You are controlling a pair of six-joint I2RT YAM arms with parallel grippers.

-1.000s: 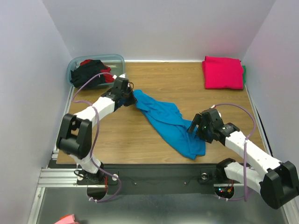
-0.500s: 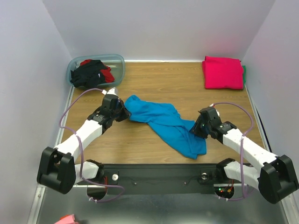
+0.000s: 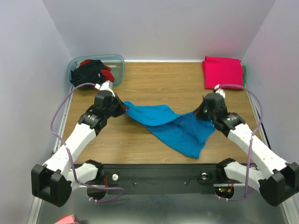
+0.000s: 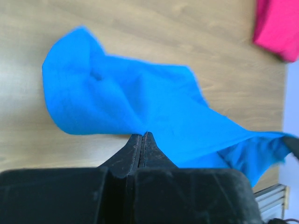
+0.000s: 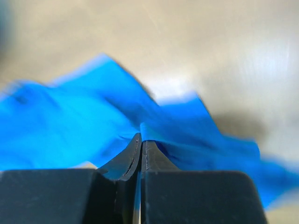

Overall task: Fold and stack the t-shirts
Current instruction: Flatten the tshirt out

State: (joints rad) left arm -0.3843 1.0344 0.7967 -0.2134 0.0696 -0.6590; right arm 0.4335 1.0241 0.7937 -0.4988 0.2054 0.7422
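Left gripper (image 3: pixel 122 108) pinches the blue shirt (image 3: pixel 175 130) at the end nearest the tub (image 3: pixel 119 69), right gripper (image 3: pixel 201 115) pinches the far end; cloth's light and floppy, so grab corners.

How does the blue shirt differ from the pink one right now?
The blue shirt lies unfolded and rumpled, stretched across the middle of the table; the pink shirt is folded into a neat rectangle at the far right corner. The blue shirt is pinched at its ends by the left tool and the right tool; nothing touches the pink shirt. Both are plain, one-colour cloth.
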